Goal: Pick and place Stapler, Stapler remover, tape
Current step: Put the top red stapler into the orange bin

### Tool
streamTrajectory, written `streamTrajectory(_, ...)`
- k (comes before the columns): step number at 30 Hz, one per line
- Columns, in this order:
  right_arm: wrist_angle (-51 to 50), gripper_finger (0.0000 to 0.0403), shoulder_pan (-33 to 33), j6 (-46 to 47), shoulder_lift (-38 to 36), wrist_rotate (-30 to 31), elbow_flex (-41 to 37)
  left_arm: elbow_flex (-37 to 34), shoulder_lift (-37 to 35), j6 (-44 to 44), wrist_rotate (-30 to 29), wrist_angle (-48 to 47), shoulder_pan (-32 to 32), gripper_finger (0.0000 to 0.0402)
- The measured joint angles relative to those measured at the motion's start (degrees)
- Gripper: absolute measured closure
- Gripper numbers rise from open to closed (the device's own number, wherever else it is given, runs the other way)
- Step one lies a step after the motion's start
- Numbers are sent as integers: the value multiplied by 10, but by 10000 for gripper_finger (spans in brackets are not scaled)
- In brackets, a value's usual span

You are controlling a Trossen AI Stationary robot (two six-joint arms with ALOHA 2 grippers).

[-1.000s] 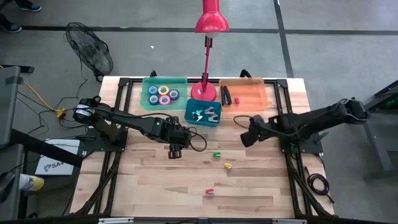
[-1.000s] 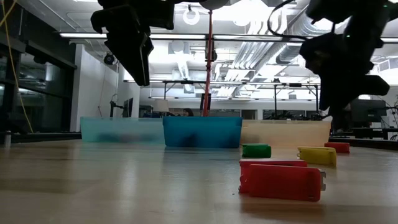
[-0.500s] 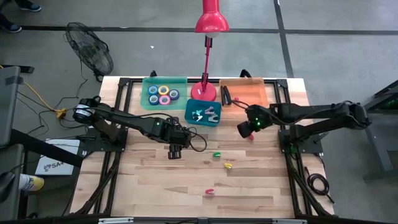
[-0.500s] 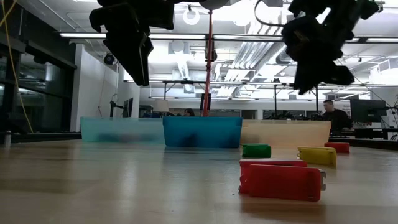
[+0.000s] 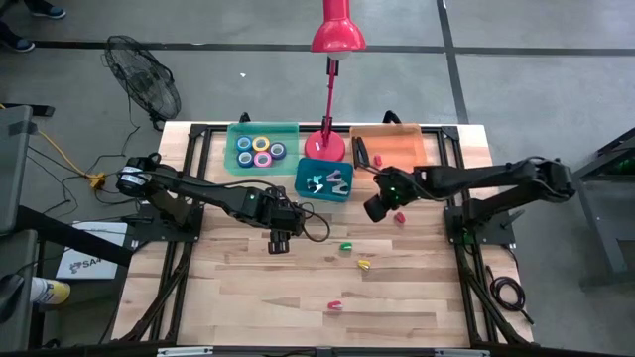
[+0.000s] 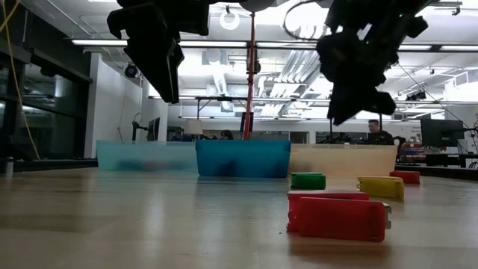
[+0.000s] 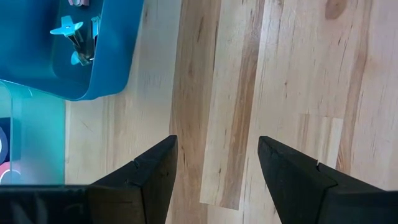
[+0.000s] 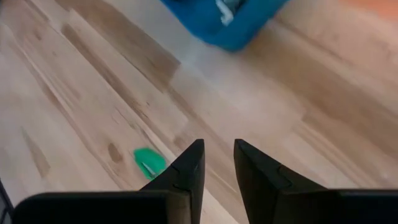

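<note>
Several small staplers lie flat on the wood: a green one [image 5: 345, 246] [image 8: 149, 162], a yellow one [image 5: 363, 265], a red one [image 5: 335, 305] [image 6: 336, 217] near the near edge, and another red one [image 5: 400, 216]. Tape rolls [image 5: 260, 150] sit in the teal tray [image 5: 238, 129]. Staple removers [image 5: 327, 182] lie in the blue tray [image 5: 304, 192]. My left gripper [image 5: 278, 245] [image 7: 217, 140] hangs open over bare wood. My right gripper [image 5: 372, 211] [image 8: 217, 143] hovers, narrowly open and empty, between the blue tray and the green stapler.
An orange tray [image 5: 427, 149] holding dark and red items stands at the far right. A red desk lamp's base [image 5: 325, 146] sits between the teal and orange trays. Bare wood stretches across the table's left and near parts.
My right gripper has swung toward the table's left, from beside the far red stapler to a spot just right of the blue tray, staying above the table. The left arm and the staplers have kept still.
</note>
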Motion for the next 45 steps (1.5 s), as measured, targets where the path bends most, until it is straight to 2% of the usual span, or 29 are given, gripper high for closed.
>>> streamTrajectory(4,-18,325,-14,3,24,-36,2,0,0,1,0,0,0,184)
streamTrajectory(7,-70,325,-28,-16,35,-38,31,0,0,2,0,0,0,184)
streamTrajectory(13,-247,325,-61,-113,67,11,127,0,0,11,0,0,0,184)
streamTrajectory(16,-341,324,-78,-151,103,6,172,0,0,11,0,0,0,184)
streamTrajectory(19,-394,316,-89,-183,143,-8,201,0,0,11,0,0,0,184)
streamTrajectory(22,-401,291,-92,-212,177,-24,212,0,0,11,0,0,0,184)
streamTrajectory(30,-419,182,-91,-220,243,-19,213,0,0,11,0,-2,0,184)
streamTrajectory(33,-426,152,-91,-220,264,-20,213,0,0,11,0,-2,0,184)
streamTrajectory(37,-443,138,-92,-220,290,-20,213,0,0,11,-1,-2,0,184)
streamTrajectory(45,-455,143,-100,-238,336,-24,213,0,0,11,-1,-2,0,184)
